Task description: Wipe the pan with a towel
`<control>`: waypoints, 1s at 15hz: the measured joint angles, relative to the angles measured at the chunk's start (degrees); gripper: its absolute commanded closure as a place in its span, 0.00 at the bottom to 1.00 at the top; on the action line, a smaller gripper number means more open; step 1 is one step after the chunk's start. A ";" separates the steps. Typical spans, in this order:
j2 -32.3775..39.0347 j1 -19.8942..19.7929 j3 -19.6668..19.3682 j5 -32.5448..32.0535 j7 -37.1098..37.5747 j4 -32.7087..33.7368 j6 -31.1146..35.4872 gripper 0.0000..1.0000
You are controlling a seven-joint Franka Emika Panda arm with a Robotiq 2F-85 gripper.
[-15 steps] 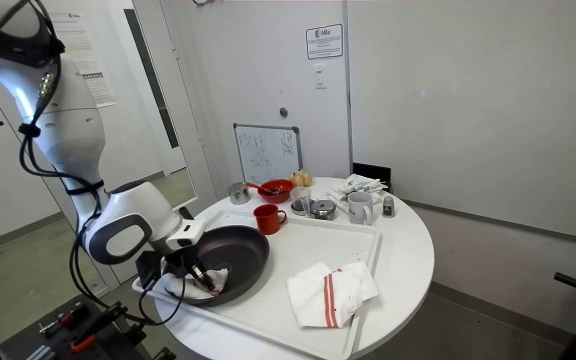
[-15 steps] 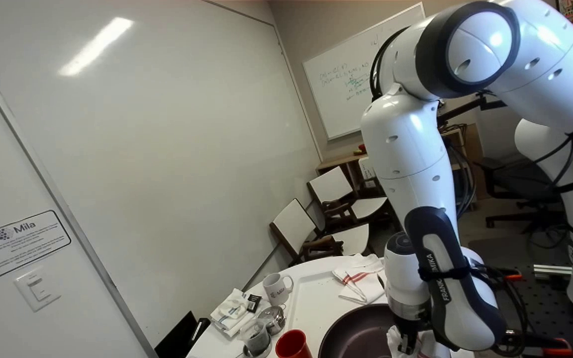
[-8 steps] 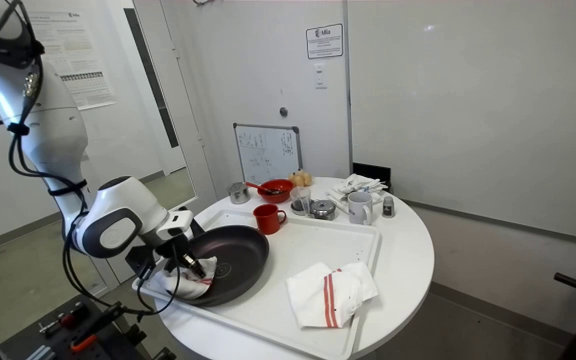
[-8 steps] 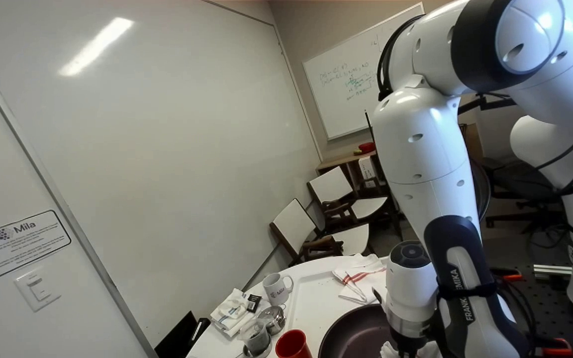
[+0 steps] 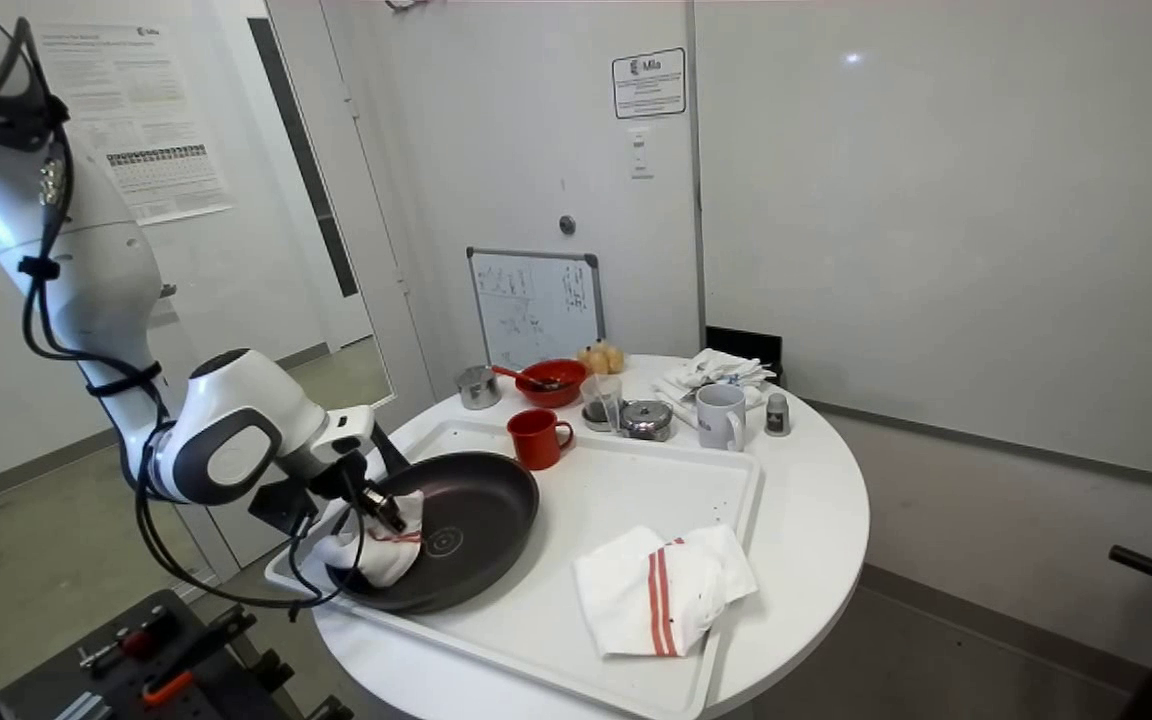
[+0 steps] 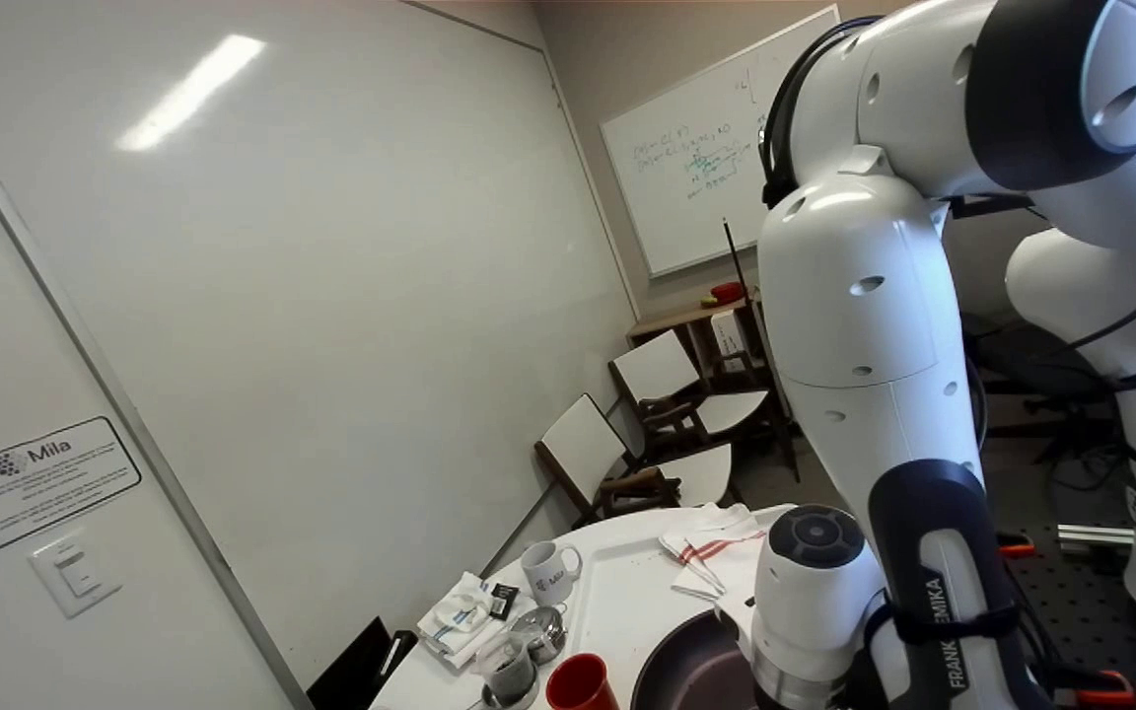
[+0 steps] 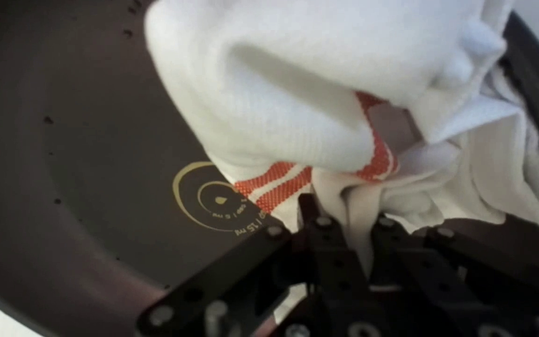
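Note:
The large round black pan [image 5: 486,525] lies on the tray, and part of it shows in an exterior view low down [image 6: 686,675]. A bunched white towel [image 5: 388,562] with red stripes lies against the pan's inside and laps over its rim on the side nearest the arm. My gripper [image 5: 391,515] reaches down into the pan there. Seen from the wrist, the gripper [image 7: 351,222] is shut on a fold of the towel [image 7: 293,121], which bulges up ahead of the fingers. The gold ring mark in the pan [image 7: 220,201] lies beside the cloth, partly covered. Its fingertips are cut off in an exterior view by the picture's lower edge.
The white tray [image 5: 636,470] carries a folded white cloth with bold red stripes [image 5: 658,595] and a red mug [image 5: 536,438]. Behind stand a red bowl [image 5: 554,382], a steel pot [image 5: 647,420], a white mug [image 5: 721,415] and a shaker [image 5: 777,414]. Cables hang below the wrist.
With the towel in its grip, my gripper has moved across the pan toward the rim on the arm's side. The pan's centre mark has come into sight. The pan stays put.

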 measured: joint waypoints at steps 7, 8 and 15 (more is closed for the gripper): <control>2.12 -2.77 -2.06 0.05 0.00 0.72 -0.02 0.97; 2.15 -3.90 -2.49 0.07 0.03 0.58 -0.02 0.97; 2.10 -12.51 -5.03 0.19 0.17 0.20 -0.03 0.97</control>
